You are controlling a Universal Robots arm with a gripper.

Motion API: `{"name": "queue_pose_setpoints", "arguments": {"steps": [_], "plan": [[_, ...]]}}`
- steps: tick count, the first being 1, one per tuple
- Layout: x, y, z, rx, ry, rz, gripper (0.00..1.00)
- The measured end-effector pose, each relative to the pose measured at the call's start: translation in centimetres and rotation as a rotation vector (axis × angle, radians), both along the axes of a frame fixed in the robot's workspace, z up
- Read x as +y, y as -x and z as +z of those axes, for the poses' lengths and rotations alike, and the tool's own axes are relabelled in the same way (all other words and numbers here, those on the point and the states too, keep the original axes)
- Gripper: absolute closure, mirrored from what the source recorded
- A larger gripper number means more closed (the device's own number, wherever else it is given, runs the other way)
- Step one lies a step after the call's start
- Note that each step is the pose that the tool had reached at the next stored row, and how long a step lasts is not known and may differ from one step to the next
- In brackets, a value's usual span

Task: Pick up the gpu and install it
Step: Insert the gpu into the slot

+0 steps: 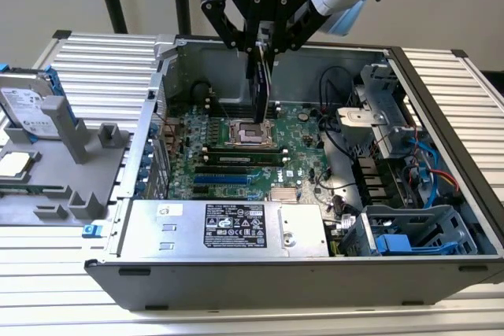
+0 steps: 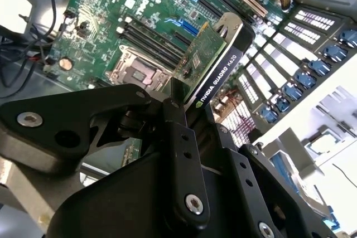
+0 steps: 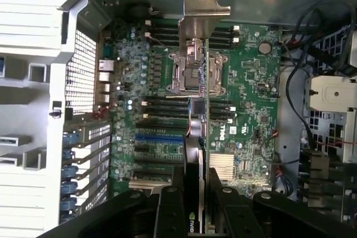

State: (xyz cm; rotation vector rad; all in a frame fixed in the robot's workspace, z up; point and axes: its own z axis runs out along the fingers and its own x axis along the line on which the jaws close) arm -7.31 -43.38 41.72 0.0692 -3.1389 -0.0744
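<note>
The open computer case [image 1: 236,277] lies on its side, green motherboard [image 1: 303,135] facing up. Over it hangs the gripper [image 1: 262,51], its fingers [image 2: 178,132] clamped on the gpu [image 1: 261,96]. The card is on edge above the processor socket [image 1: 250,133] at the board's middle, silver bracket [image 3: 203,9] at the end away from the gripper. I'd call the pickup done. The card sits in no slot, and the expansion slots [image 1: 224,181] beside the power supply [image 1: 228,226] look empty, so the seating is left.

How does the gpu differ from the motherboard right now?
The gpu stands on edge, clamped in the gripper; the motherboard lies flat in the case beneath it. The gpu is a narrow card, the motherboard far larger. Both are green circuit boards.
</note>
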Motion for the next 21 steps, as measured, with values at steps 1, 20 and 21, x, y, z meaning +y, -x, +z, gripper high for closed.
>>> {"name": "queue_pose_setpoints", "arguments": {"steps": [1,20,21], "plan": [[0.0,0.0,0.0,0.0,0.0,0.004,1.0],[0.0,0.0,0.0,0.0,0.0,0.085,1.0],[0.0,0.0,0.0,0.0,-0.0001,0.089,1.0]]}}
